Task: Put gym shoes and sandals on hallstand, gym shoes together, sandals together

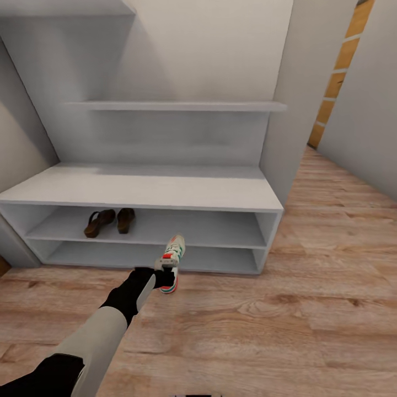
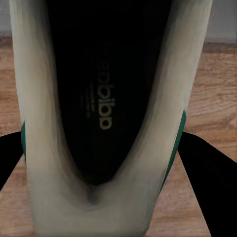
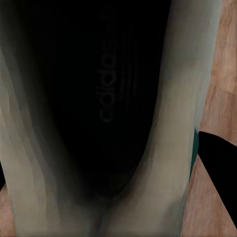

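A white gym shoe (image 1: 172, 259) with green stripes and a red-orange heel hangs well above the corridor floor (image 1: 309, 309), in front of the hallstand (image 1: 143, 187). My left gripper (image 1: 164, 278) is shut on its heel end. In the left wrist view the shoe's dark insole (image 2: 106, 98) sits between black fingers (image 2: 210, 170). The right wrist view shows the inside of the second gym shoe (image 3: 98, 108) very close, with a black finger (image 3: 219, 168) pressed against its side. Both brown sandals (image 1: 99, 222) (image 1: 125, 219) lie side by side at the left of the rack's upper open tier.
A grey-white shelf (image 1: 176, 106) juts out above the hallstand's flat top. A white wall panel (image 1: 298, 110) bounds the rack on the right, and the corridor runs on past it. Walls close in on the left.
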